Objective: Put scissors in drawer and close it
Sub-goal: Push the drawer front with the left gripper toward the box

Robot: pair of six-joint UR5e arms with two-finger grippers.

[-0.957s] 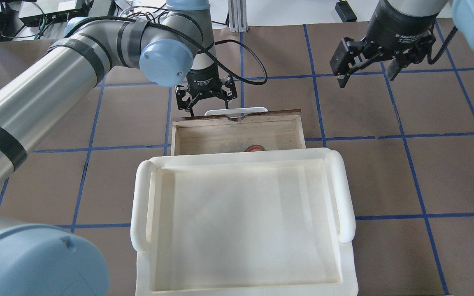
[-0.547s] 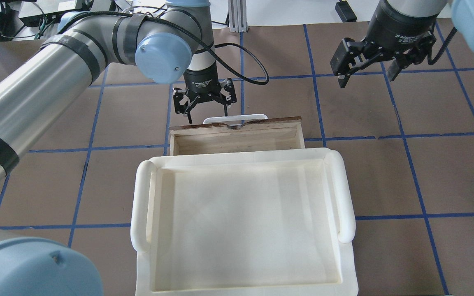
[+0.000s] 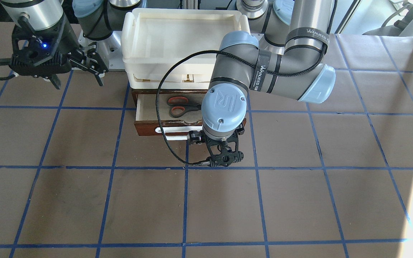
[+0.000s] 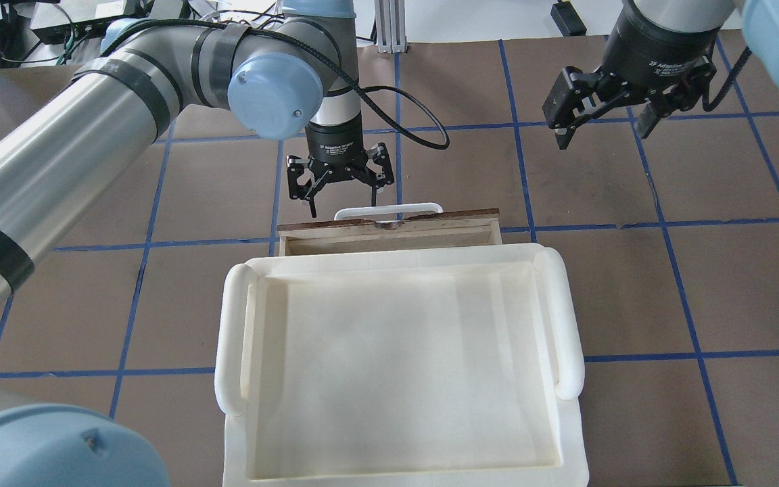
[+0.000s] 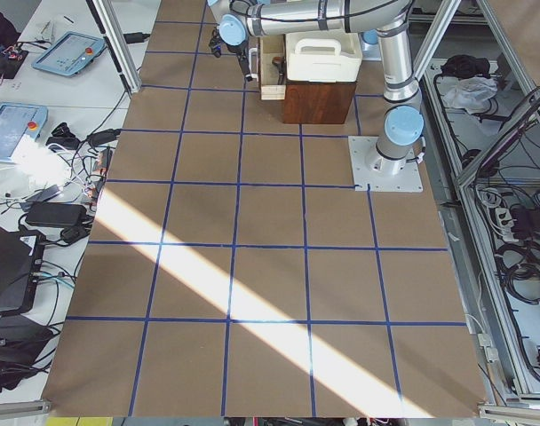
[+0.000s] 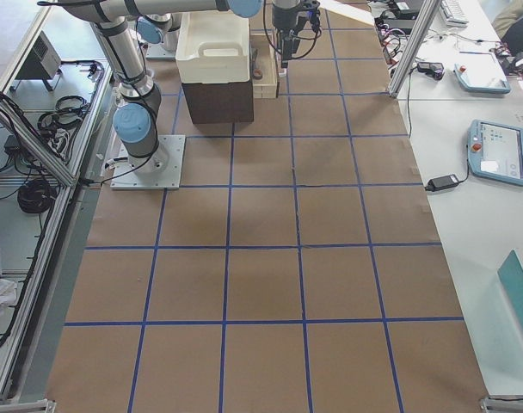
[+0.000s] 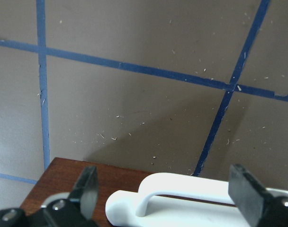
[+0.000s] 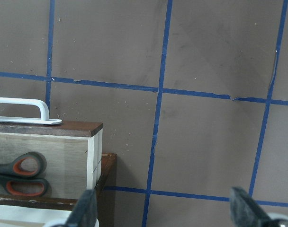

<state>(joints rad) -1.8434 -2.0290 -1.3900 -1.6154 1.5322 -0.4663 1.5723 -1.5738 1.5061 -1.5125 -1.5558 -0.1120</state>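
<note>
Hovering just beyond the front of the drawer [image 3: 149,128], the left fingers [image 7: 86,191] are standing spread wide and gripping nothing, with the white handle [image 7: 182,189] lying below the gap between them. The drawer is sitting partly open beneath a cream tray [image 4: 227,338]. The scissors [image 3: 182,107] are lying flat inside it on the pale wood, loops pointing toward the robot's right and blades running under the left arm in the front-facing view.

The right fingers [image 8: 242,204] are hanging above the surface [image 4: 633,291], off to the side and well apart from the drawer. They too are wide open and empty.

Blue tape [image 4: 518,169] is dividing the brown surface into large squares, and a broad band of sunlight [image 5: 208,266] is slanting across its end on the robot's left. White side tables are running along the operators' edge. Two tablets [image 5: 70,53] and a tangle of cables [image 5: 61,217] are resting on them at one end, and a grey pendant [image 6: 495,155] is lying at the other. Aluminium posts [image 6: 412,47] are rising at the edges, and more cable loops [image 5: 519,257] are trailing on the floor behind the robot's base.
</note>
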